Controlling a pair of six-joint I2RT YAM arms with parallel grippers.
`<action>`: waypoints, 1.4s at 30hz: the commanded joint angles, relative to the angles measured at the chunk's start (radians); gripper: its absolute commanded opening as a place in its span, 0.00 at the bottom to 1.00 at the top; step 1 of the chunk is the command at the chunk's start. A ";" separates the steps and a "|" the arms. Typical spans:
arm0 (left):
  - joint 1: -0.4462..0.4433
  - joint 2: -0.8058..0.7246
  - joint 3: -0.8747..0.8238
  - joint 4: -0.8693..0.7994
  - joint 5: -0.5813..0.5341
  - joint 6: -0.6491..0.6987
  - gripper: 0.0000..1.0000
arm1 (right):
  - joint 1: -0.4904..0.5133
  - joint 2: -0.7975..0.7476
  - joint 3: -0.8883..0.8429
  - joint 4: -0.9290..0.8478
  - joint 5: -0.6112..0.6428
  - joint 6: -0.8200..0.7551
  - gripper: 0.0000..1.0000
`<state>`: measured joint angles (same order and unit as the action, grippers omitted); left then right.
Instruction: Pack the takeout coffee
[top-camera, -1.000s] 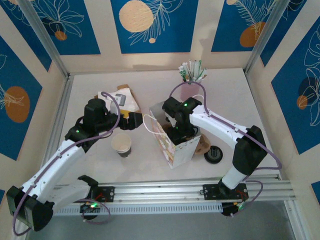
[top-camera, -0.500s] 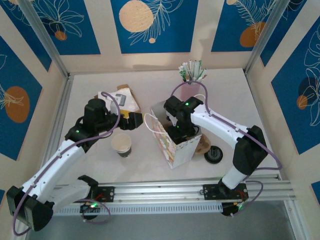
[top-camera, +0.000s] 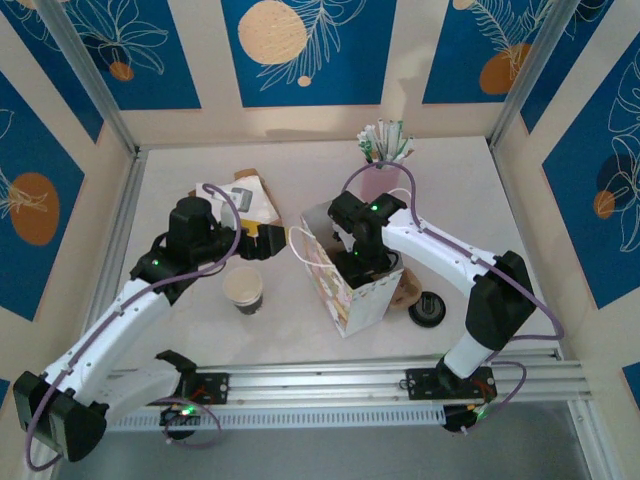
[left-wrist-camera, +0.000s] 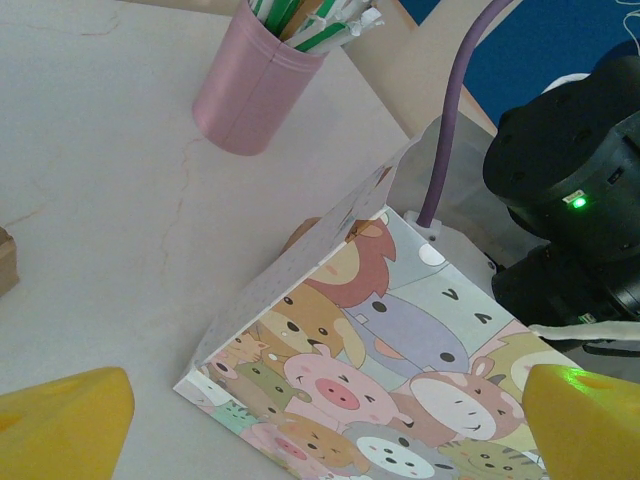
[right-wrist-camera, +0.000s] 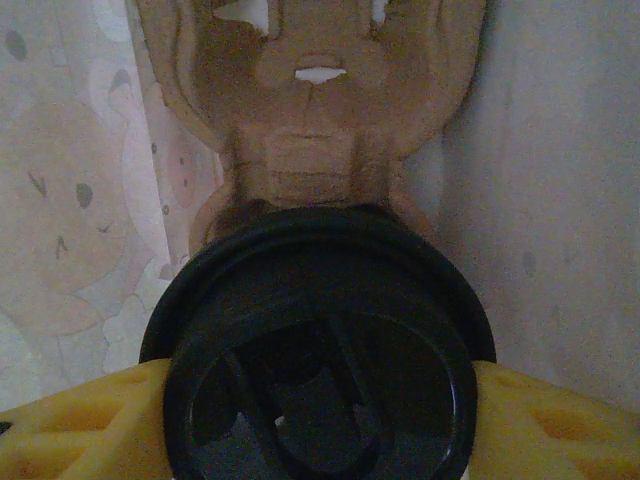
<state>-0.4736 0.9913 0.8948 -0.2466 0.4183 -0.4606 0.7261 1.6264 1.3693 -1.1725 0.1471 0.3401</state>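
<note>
top external: arm bases sit on the rail (top-camera: 330, 385) at the near edge. just past it, a lidless cup (top-camera: 243, 288) stands left of centre and a cartoon-print bag (top-camera: 372, 305) stands right of centre. a loose lid (top-camera: 428, 308) lies on the table right of the bag, with a cardboard piece (top-camera: 405, 290) between the two. right gripper (top-camera: 362, 268) reaches down into the bag's open top. left gripper (top-camera: 264, 243) hovers left of the bag, beyond the lidless cup, touching neither. further back are paper scraps (top-camera: 250, 200), and near the far wall a pink cup (top-camera: 380, 178) of straws.

right wrist: yellow fingers (right-wrist-camera: 80, 430) pinch the takeout coffee (right-wrist-camera: 320, 340) from both sides, just under its black lid. it's inside the bag, printed wall on the left, plain wall on the right, moulded cardboard (right-wrist-camera: 320, 120) beyond it. can't tell if the coffee rests on the bag's bottom.

left wrist: fingers (left-wrist-camera: 60, 425) spread wide, nothing between them. the bag's printed side is right ahead, the pink cup far behind it.
</note>
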 joint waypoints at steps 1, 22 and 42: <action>-0.014 0.004 0.034 0.018 0.009 0.025 1.00 | -0.001 0.070 -0.068 0.040 -0.007 -0.011 0.61; -0.016 0.004 0.029 0.025 0.008 0.022 1.00 | -0.001 0.050 -0.060 0.018 0.002 -0.009 0.68; -0.018 0.005 0.024 0.032 0.010 0.021 1.00 | 0.003 0.000 -0.005 -0.045 0.017 0.005 0.85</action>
<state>-0.4755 0.9981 0.8959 -0.2455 0.4183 -0.4610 0.7273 1.6272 1.3659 -1.1702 0.1421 0.3405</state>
